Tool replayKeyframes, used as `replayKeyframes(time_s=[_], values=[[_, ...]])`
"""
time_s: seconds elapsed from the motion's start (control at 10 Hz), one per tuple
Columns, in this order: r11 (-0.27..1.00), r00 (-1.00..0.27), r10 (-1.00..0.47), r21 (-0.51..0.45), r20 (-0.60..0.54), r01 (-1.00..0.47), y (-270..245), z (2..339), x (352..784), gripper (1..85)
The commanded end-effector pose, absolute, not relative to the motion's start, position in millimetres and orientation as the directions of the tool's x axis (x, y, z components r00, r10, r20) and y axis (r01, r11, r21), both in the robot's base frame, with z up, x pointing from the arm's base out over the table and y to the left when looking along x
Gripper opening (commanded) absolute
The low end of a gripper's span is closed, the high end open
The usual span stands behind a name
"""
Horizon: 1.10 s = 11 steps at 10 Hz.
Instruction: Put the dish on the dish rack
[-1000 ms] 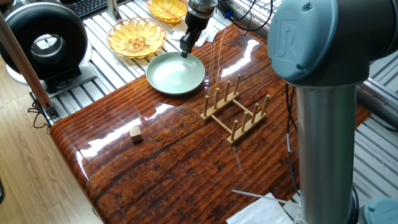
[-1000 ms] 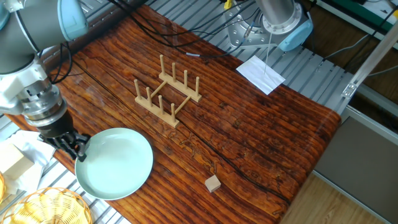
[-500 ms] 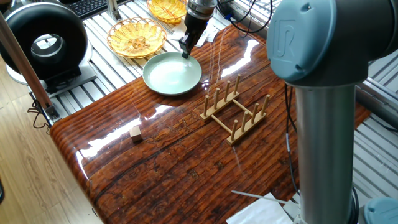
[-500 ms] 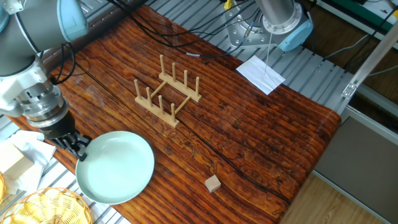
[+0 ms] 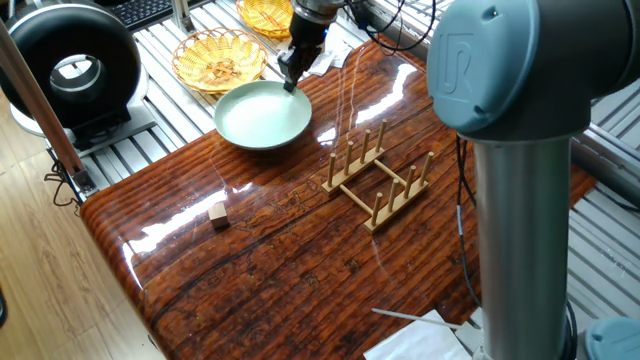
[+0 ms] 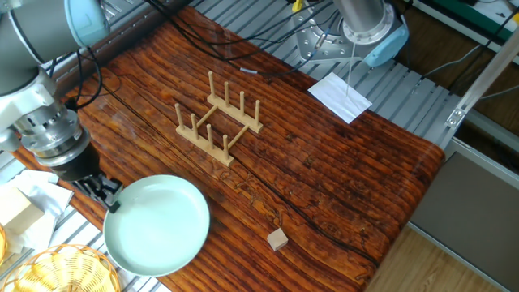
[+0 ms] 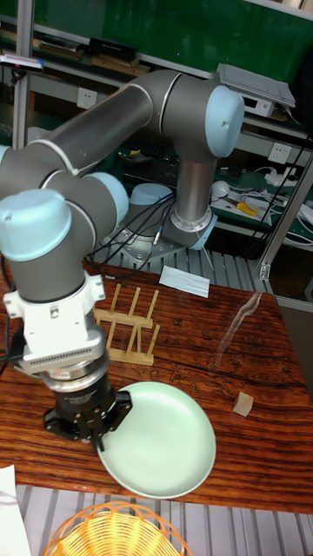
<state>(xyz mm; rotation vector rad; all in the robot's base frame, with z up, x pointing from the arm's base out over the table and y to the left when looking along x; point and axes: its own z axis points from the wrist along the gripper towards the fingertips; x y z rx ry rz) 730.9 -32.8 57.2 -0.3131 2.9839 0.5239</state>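
The pale mint-green dish (image 5: 262,115) (image 6: 158,225) (image 7: 160,439) hangs a little above the table's end, held by its rim and about level. My gripper (image 5: 291,78) (image 6: 109,195) (image 7: 98,433) is shut on the dish's edge at the side toward the baskets. The light-wood dish rack (image 5: 377,176) (image 6: 218,122) (image 7: 127,325) stands upright and bare near the middle of the table, apart from the dish.
A small wooden cube (image 5: 218,213) (image 6: 278,238) (image 7: 244,400) lies on the dark wood table (image 5: 290,270). Two wicker baskets (image 5: 218,58) (image 5: 268,14) sit on the metal slats beyond the table's end. White paper (image 6: 340,96) lies at the far corner. A black round device (image 5: 70,68) stands at the left.
The dish has risen off the table with my gripper shut on its rim, and both have shifted toward the table's end and the baskets.
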Motion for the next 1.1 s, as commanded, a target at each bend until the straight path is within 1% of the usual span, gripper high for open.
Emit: replayKeyframes(time_s=[0.0, 0.1, 0.3, 0.4, 0.6, 0.7, 1.0], values=[[0.916, -0.98, -0.166, 0.352, -0.107, -0.193, -10, 91, 715, 1.0], [0.921, -0.975, -0.19, 0.324, -0.113, -0.217, -11, 99, 711, 1.0], [0.931, -0.94, -0.314, 0.15, -0.131, -0.331, -30, 102, 710, 1.0], [0.921, -0.922, -0.36, 0.106, -0.141, -0.375, -33, 104, 711, 1.0], [0.914, -0.916, -0.378, 0.105, -0.136, -0.392, -29, 105, 705, 1.0], [0.911, -0.91, -0.397, 0.07, -0.117, -0.407, -39, 104, 703, 1.0], [0.896, -0.894, -0.439, 0.023, -0.092, -0.443, -51, 101, 704, 1.0]])
